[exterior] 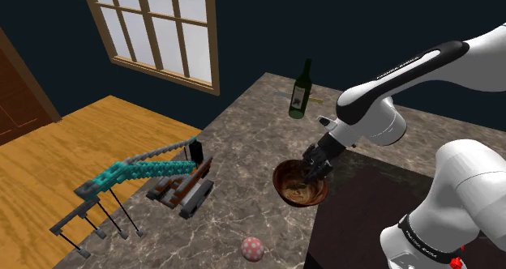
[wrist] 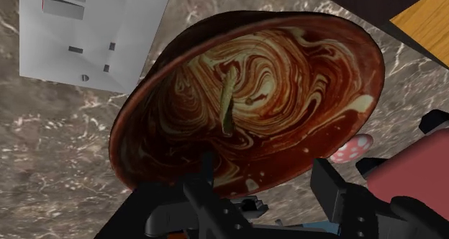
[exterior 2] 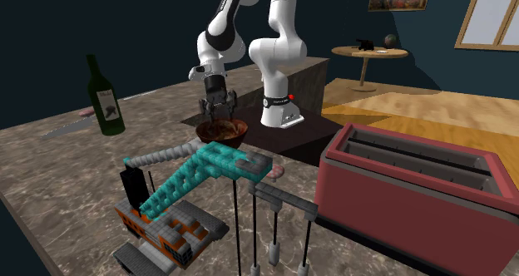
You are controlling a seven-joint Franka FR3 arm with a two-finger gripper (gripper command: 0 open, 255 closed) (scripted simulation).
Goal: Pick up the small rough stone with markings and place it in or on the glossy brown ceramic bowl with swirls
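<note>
Gripper [exterior: 315,172] hung right over the bowl [wrist: 324,72], its 2 fingers spread apart and clasping nothing, because the thin olive stone [wrist: 229,101] lay inside on the swirls, so the drop looked made.

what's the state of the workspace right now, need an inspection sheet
surface: marbled brown counter
job's things: swirled brown bowl upright on the counter; a thin olive piece, likely the stone, lies inside it
clutter: green bottle, toy truck with a teal ladder, pink spotted ball, red toaster
grippers: gripper open over the bowl, holding nothing
cables: nothing seen
surroundings: window, wood floor, round table
</note>
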